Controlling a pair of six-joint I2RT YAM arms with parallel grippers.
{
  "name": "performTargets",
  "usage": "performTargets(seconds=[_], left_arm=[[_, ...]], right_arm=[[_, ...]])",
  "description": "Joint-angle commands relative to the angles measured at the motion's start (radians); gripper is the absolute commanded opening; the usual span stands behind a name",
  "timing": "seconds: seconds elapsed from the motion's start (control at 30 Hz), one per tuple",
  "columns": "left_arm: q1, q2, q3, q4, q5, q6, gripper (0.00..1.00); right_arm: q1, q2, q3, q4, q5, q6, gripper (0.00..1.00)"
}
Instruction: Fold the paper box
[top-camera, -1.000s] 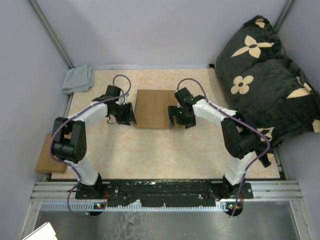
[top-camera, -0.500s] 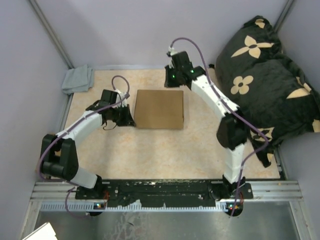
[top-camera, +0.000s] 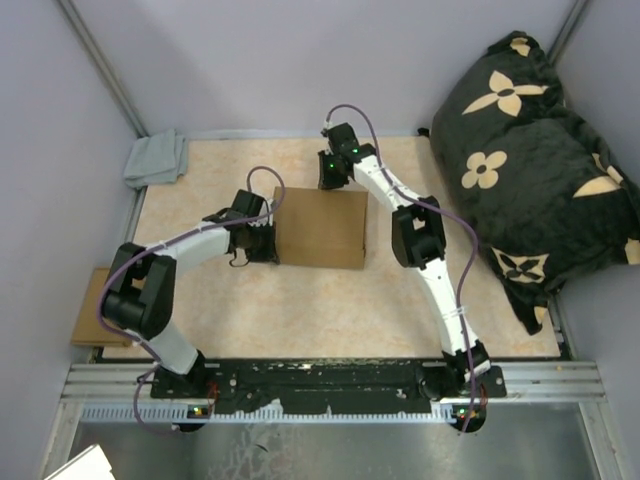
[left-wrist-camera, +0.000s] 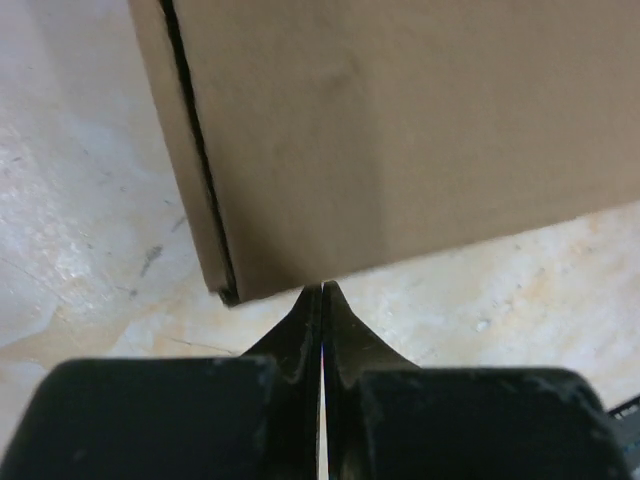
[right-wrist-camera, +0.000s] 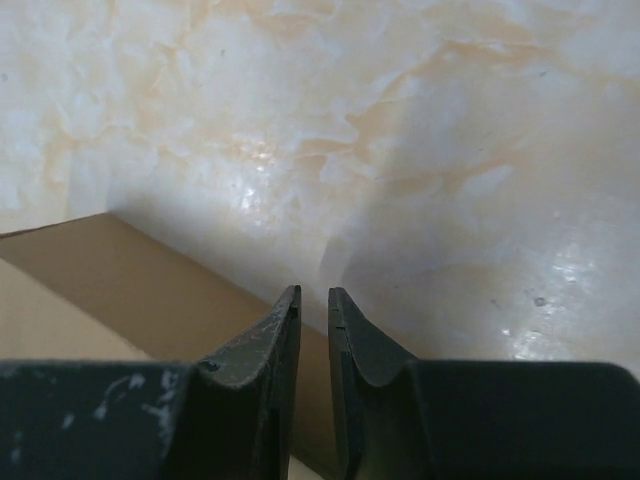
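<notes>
left claw (left-wrist-camera: 322, 289) shut, seemingly touching box (left-wrist-camera: 400, 130)

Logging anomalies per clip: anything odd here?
Nothing damaged. The box lies slightly askew on the table. A cardboard scrap sits beyond its left edge, and a pillow crowds its right side.

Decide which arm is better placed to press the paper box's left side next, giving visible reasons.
Left, probably: the left end effector, shut, has its tips at the paper box's left side near a corner; the right end effector sits at the far edge, jaws slightly apart.
</notes>
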Motion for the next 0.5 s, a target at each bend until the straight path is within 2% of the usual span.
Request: performTargets(seconds=[0.0, 0.17, 0.3, 0.37, 0.47], left_arm=[[-0.004, 0.059, 0.013, 0.089, -0.106, -0.042, 0.0], [-0.044, 0.114, 0.077, 0.148, -0.26, -0.097, 0.0], [-0.093, 0.058, 0.065, 0.19, -0.423, -0.174, 0.0], [-0.106, 0.004, 0.026, 0.224, -0.44, -0.21, 0.01], [-0.121, -0.097, -0.068, 0.283, -0.42, -0.238, 0.04]], right_arm=[[0.01, -0.063, -0.019, -0.045, -0.177, -0.048, 0.19], [0.053, -0.189, -0.244, -0.072, -0.357, -0.14, 0.23], [0.098, -0.241, -0.32, -0.159, -0.5, -0.213, 0.25], [0.103, -0.251, -0.347, -0.158, -0.52, -0.201, 0.25], [0.1, -0.255, -0.362, -0.132, -0.429, -0.147, 0.25]])
